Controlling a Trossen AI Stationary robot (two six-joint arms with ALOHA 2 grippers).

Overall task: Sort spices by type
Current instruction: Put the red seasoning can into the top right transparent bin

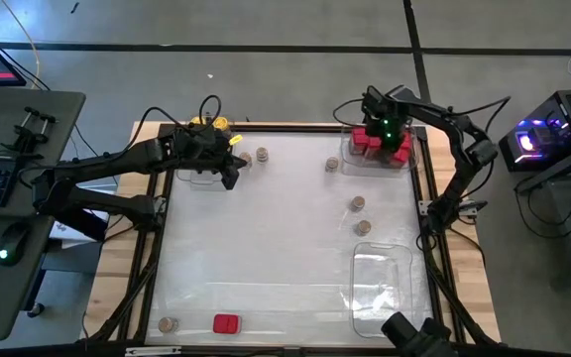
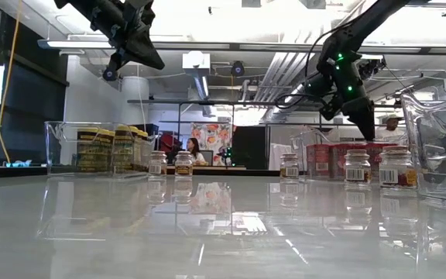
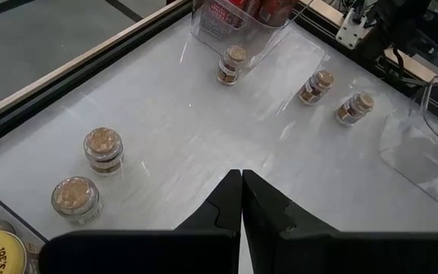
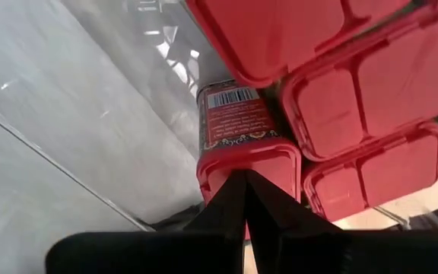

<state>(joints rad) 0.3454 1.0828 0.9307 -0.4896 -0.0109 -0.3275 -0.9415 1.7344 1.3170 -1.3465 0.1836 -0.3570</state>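
Left gripper [image 1: 232, 178] pressed together, empty, above yellow-lidded jars [image 1: 211, 125] at table's 11 o'clock. Right gripper [image 1: 390, 134] pressed together, empty, over red boxes [image 1: 370, 146] at 1 o'clock. Tan-lidded jars [image 1: 357, 203] scattered mid-table: likely light, rigid, smooth; pinch across lid.

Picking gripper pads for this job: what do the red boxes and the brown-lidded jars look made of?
Red boxes: likely plastic, matte moulded hinged lids, printed label on the side.
Brown-lidded jars: clear, glossy walls, glass or hard plastic; the lid's material is unclear.

The white table [image 1: 285, 248] carries three clear trays [image 1: 382, 283], scattered brown-lidded jars [image 1: 358, 203] (six) and one red box [image 1: 226, 323].
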